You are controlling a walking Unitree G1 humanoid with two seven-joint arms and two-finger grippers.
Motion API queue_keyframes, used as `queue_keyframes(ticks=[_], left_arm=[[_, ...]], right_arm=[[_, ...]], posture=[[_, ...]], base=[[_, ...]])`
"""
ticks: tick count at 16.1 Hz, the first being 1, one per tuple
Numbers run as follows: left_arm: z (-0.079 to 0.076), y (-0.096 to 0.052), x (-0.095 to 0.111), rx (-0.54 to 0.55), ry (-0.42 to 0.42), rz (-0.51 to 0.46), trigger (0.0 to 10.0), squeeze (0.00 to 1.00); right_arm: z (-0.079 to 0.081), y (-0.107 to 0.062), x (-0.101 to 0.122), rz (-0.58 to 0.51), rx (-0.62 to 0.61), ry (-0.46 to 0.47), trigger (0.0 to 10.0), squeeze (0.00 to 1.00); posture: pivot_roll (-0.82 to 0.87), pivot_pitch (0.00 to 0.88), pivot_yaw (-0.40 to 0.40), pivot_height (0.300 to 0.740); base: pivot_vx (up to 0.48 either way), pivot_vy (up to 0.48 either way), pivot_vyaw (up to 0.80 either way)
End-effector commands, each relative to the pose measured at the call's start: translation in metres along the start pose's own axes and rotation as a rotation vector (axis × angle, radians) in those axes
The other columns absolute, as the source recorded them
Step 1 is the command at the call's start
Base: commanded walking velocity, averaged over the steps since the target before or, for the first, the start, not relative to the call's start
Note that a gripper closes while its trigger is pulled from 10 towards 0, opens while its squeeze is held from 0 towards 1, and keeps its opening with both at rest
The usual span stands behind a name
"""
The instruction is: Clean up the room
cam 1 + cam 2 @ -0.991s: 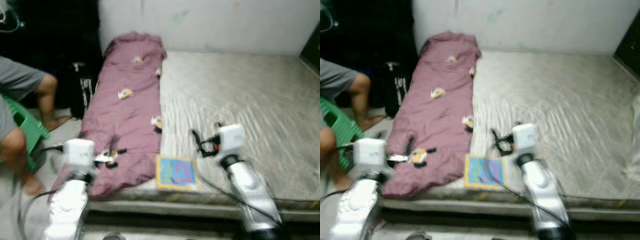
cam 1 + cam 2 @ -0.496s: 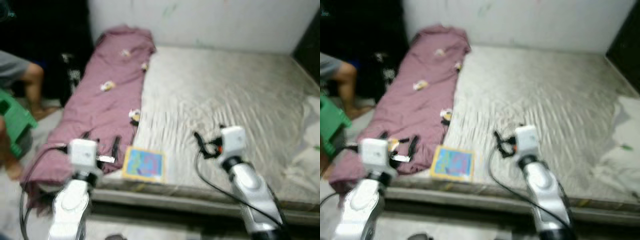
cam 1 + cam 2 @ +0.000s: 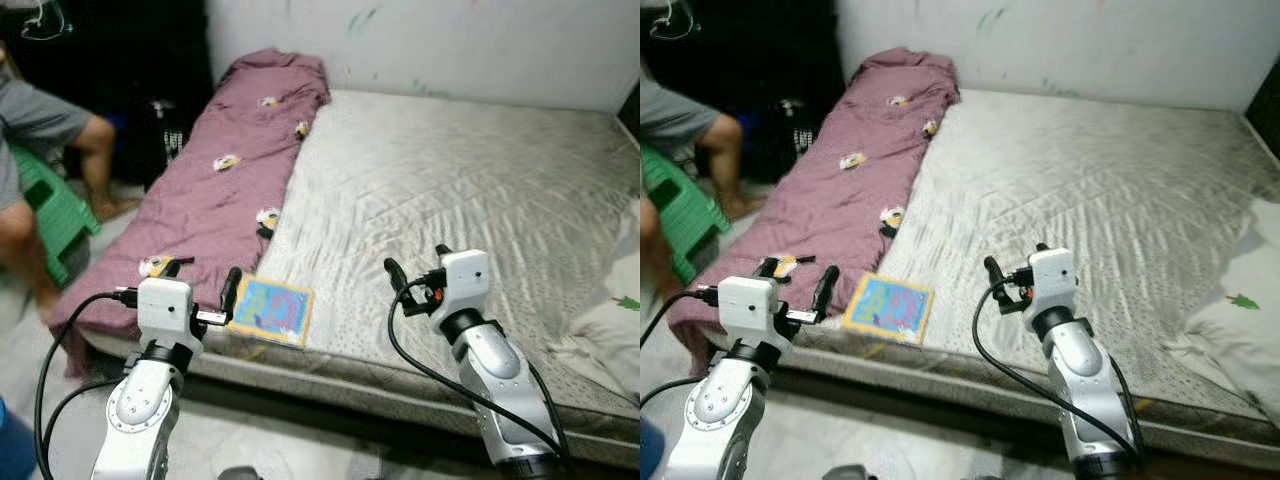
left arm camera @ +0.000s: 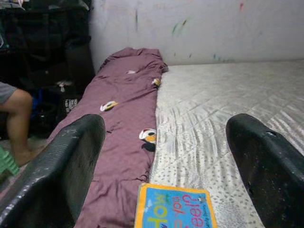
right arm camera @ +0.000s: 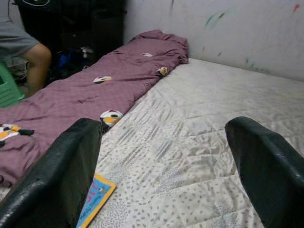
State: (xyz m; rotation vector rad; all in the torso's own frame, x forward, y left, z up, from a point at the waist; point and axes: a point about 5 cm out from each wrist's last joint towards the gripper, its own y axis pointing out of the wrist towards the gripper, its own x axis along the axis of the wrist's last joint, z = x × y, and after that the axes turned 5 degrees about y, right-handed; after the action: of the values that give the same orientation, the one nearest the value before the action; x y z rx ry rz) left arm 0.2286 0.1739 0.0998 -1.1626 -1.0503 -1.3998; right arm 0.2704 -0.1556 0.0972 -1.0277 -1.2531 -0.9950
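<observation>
A colourful children's book (image 3: 270, 310) lies flat near the front edge of a bare grey-white mattress (image 3: 470, 190), beside a long purple blanket (image 3: 230, 190) with small cartoon prints that covers the mattress's left strip. My left gripper (image 3: 208, 277) is open, well above the blanket's near end, just left of the book. In the left wrist view the book (image 4: 173, 214) lies between the spread fingers (image 4: 71, 161). My right gripper (image 3: 415, 262) is open above the mattress, right of the book, holding nothing.
A person (image 3: 40, 130) sits at the left on a green stool (image 3: 55, 215). Black bags (image 3: 165, 130) stand against the dark corner behind. A white pillow (image 3: 610, 330) lies at the mattress's right edge. The painted wall (image 3: 450, 40) runs behind the bed.
The head views swung right and then back left while sharpening. Both arms keep the same raised pose with fingers apart; the book and blanket lie where they were.
</observation>
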Motion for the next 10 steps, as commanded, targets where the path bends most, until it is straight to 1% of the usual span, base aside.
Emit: queue_keyframes(ticks=[1,9,10], left_arm=[[0.0017,0.0007,0.0043,-0.003,-0.003,-0.021,10.0,0.00],[0.0013,0.0005,0.0041,-0.011,-0.003,-0.025,10.0,0.00],[0.0016,0.0008,0.0028,-0.007,-0.008,-0.014,10.0,0.00]], right_arm=[[-0.0006,0.0008,0.0010,-0.003,0.004,0.002,10.0,0.00],[-0.0012,0.0012,0.0009,-0.002,-0.003,0.011,10.0,0.00],[-0.0012,0.0013,0.0005,0.000,-0.004,0.018,10.0,0.00]], posture=[[0.02,0.000,-0.019,0.740],[0.02,0.000,-0.019,0.740],[0.02,0.000,-0.019,0.740]], base=[[0.247,0.000,0.00],[0.291,0.000,0.00],[0.000,0.000,-0.64]])
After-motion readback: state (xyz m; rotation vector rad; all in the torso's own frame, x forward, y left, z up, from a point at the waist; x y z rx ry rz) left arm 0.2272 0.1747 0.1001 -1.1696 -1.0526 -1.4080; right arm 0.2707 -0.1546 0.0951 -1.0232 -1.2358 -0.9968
